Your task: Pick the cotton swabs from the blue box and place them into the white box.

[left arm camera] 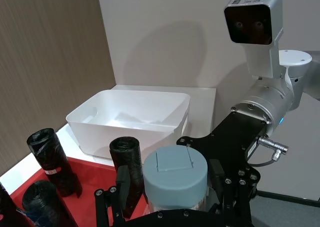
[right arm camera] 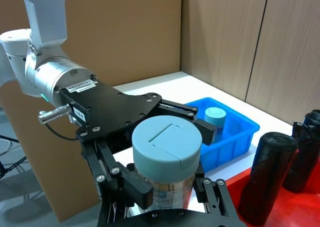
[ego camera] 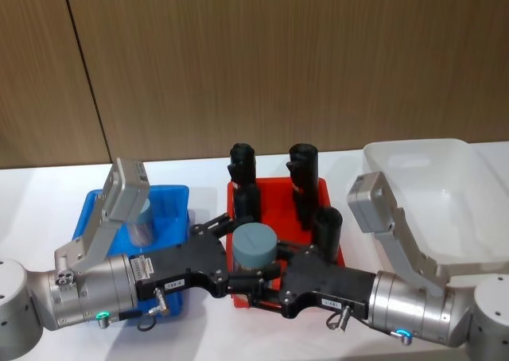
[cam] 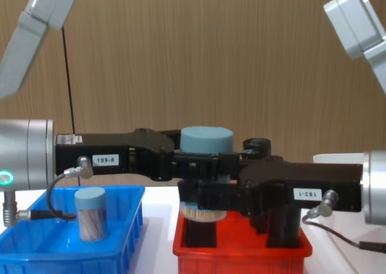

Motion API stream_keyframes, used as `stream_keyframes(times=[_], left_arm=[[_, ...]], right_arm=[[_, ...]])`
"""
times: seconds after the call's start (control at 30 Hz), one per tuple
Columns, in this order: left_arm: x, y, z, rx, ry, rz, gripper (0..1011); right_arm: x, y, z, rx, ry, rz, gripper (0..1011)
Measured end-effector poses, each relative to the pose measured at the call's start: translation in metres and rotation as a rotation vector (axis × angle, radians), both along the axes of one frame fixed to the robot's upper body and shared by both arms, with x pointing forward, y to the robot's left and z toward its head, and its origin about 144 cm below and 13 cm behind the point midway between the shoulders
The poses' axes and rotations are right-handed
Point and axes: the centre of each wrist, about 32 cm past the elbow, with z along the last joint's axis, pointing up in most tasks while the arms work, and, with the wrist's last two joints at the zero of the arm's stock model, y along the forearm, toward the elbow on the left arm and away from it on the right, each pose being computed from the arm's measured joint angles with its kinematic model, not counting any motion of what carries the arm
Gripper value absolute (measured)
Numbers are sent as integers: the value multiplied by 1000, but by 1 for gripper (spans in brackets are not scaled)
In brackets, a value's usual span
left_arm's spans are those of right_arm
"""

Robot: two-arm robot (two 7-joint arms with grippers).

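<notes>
Above the red bin [cam: 241, 250], the right hand pinches a cotton-swab jar [ego camera: 254, 246] in an apparent handover, the left hand opening to release it; next, the left must draw clear before the right moves off, then the right must carry it to the white box [ego camera: 421, 150].

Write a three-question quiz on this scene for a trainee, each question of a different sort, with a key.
1. True or false: the left pincer and the right pincer meet at one jar in the air above the red bin.
2. How many jars stand in the blue box?
3. What stands in the red bin? A. black rolls B. swab sticks C. nothing

Key: 1 true; 2 one; 3 A.
</notes>
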Motion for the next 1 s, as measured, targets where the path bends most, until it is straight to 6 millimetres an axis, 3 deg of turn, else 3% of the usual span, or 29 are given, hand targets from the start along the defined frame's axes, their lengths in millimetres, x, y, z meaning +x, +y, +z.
stream_keyframes(times=[0.43,1.0], left_arm=[[0,0,0,-1,-1,0,1004],[0,0,0,-2,-1,-1,1004]], right_arm=[[-4,-16,-2,9,0,-50,653],[-15,-61,-7,39,0,-208,653]])
